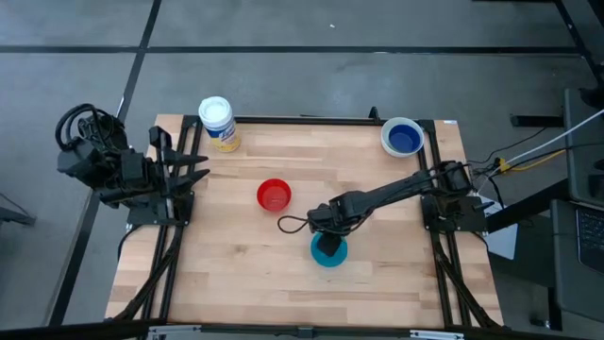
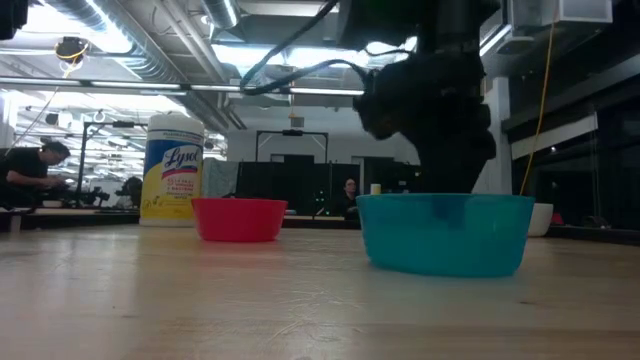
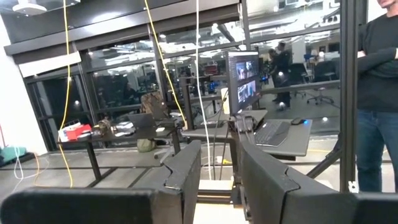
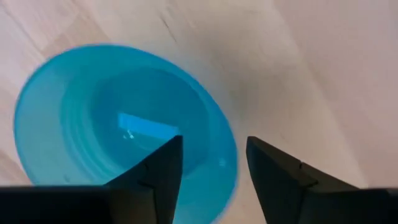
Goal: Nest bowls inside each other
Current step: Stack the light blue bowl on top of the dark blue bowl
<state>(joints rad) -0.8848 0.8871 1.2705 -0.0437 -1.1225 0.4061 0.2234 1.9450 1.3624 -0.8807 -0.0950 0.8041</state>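
Note:
A teal bowl stands upright on the wooden table near its middle front. My right gripper points down over it, open. One finger stands inside the bowl and the other outside, with the bowl's rim passing through the gap between them. A red bowl stands to the left of it. At the far right corner a dark blue bowl sits inside a white one. My left gripper waits open, raised over the table's left side.
A white-capped jar with a yellow label stands at the far left of the table. Bare wood lies in front of the teal bowl and to its left. A person stands in the room beyond.

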